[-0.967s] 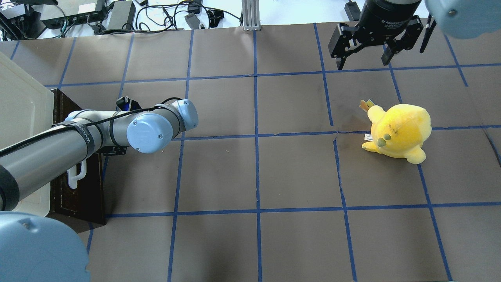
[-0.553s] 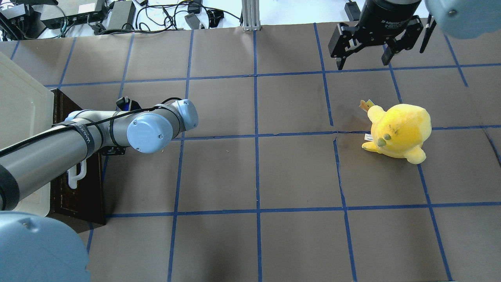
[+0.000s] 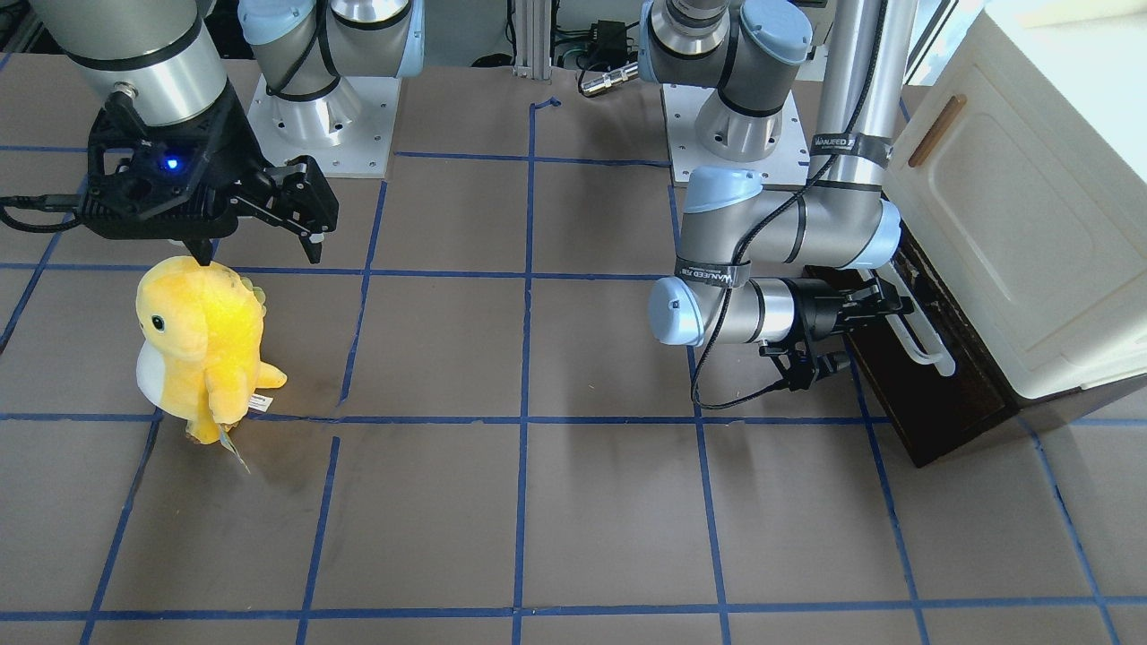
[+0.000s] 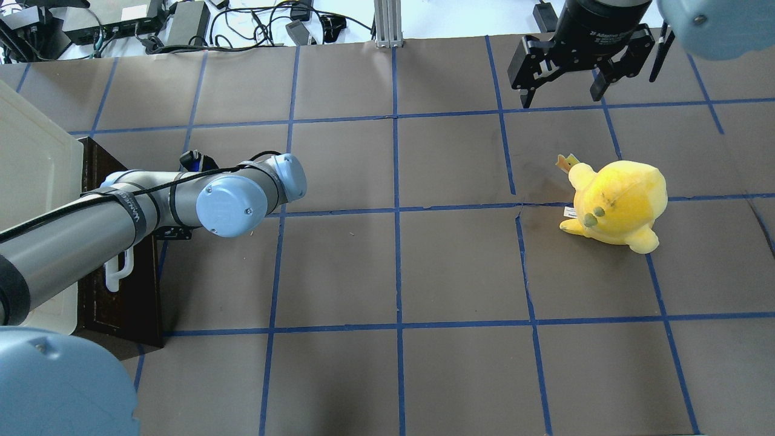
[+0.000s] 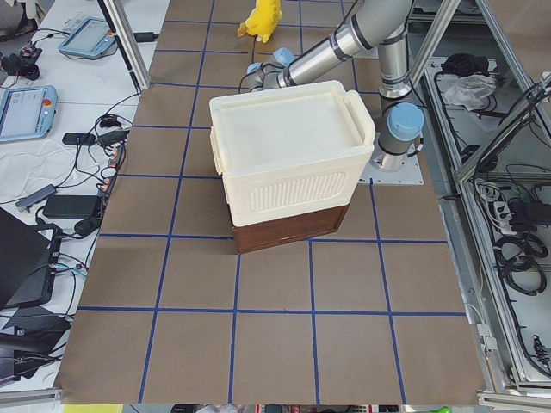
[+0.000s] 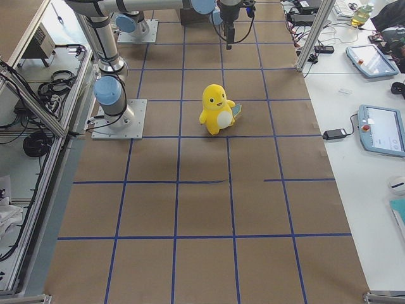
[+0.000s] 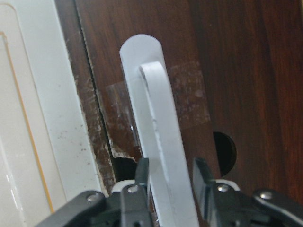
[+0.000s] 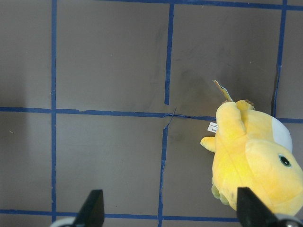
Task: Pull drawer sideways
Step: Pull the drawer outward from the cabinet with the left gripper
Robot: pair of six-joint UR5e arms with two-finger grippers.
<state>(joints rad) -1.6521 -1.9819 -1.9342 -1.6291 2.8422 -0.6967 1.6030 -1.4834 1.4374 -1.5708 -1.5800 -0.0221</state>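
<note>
The drawer (image 3: 941, 403) has a dark brown wooden front and sits at the bottom of a cream cabinet (image 3: 1013, 206); it also shows in the overhead view (image 4: 121, 297). Its long white bar handle (image 3: 927, 345) runs along the front. My left gripper (image 3: 896, 309) is closing around this handle. In the left wrist view my left gripper (image 7: 170, 177) has a black finger (image 7: 142, 177) on each side of the handle (image 7: 151, 104). My right gripper (image 4: 563, 88) is open and empty, and it hovers over the far side of the table.
A yellow plush toy (image 4: 617, 203) stands on the brown paper below my right gripper, and shows in the right wrist view (image 8: 255, 161). The cream cabinet door above the drawer carries a small brown wooden handle (image 3: 936, 130). Cables and power bricks (image 4: 181, 24) lie beyond the far edge.
</note>
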